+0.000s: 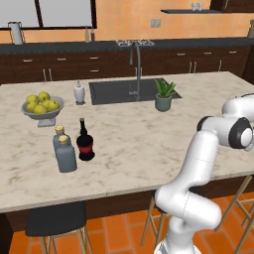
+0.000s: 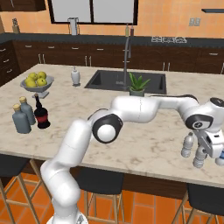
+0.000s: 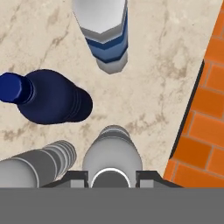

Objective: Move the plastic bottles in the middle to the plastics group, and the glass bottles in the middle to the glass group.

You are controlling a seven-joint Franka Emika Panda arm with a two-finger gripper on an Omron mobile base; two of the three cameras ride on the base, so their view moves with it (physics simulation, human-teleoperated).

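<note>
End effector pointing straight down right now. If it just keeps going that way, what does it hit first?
The pale plastic bottle already shut between its fingertips; past that, the marble counter the bottle stands over. Whether its base already touches the counter, I cannot tell. The dark blue bottle sits off to the side.

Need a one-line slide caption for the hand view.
Gripper shut on a pale plastic bottle, beside another pale bottle and a dark blue bottle.

Crowded at the tabletop [image 2: 144,144] edge: pale bottle [image 3: 111,159] between the jaws, a second pale bottle [image 3: 37,164] just beside, dark blue bottle [image 3: 48,96] and blue-banded bottle [image 3: 107,33] near. Open marble between this cluster and the far dark bottle [image 2: 41,114].
</note>
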